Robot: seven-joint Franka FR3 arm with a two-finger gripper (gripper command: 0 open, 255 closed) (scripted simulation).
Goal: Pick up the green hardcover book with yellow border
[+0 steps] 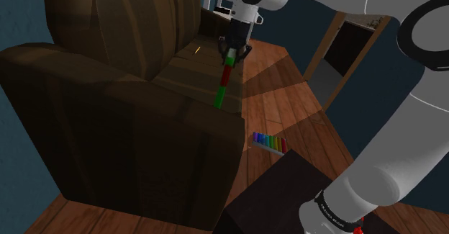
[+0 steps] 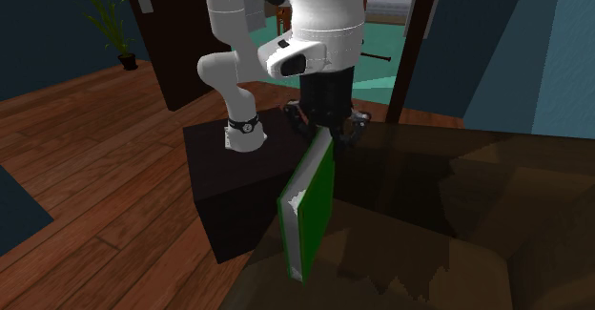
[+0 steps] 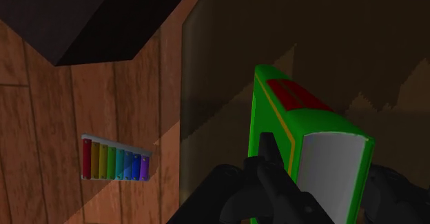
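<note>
The hand [image 3: 321, 169] was closed on the green book [image 3: 303, 123], its black fingers [image 3: 267, 154] pressing the two covers near one end, with the pale page block between them. From that grip the book [image 2: 315, 201] hung downward at a slight tilt, its free end lowest. Its covers were green with a thin yellow line near the edge and a red patch. In the shoulder view the hand [image 1: 234, 44] sat above it, and the book [image 1: 223, 78] showed edge-on as a narrow green and red strip. It hung over the brown sofa [image 1: 108, 110], close by the arm, and I could not tell whether its lowest corner touched the upholstery. As a hardcover it would probably be stiff and fairly light, so the boards should take the squeeze without buckling. The covers looked smooth, though, and might slide between the pads. Held at one end, the hanging weight would likely make it swing or pivot around the fingers — a hold nearer the middle of the spine side would steady it more. The pages could also fan out if the grip eased. Beyond the sofa lay the wooden floor [image 1: 288, 99], where a small rainbow xylophone [image 1: 269, 143] rested well apart from the book. Near it stood the dark box stand [image 1: 277, 196] carrying the arm.
</note>
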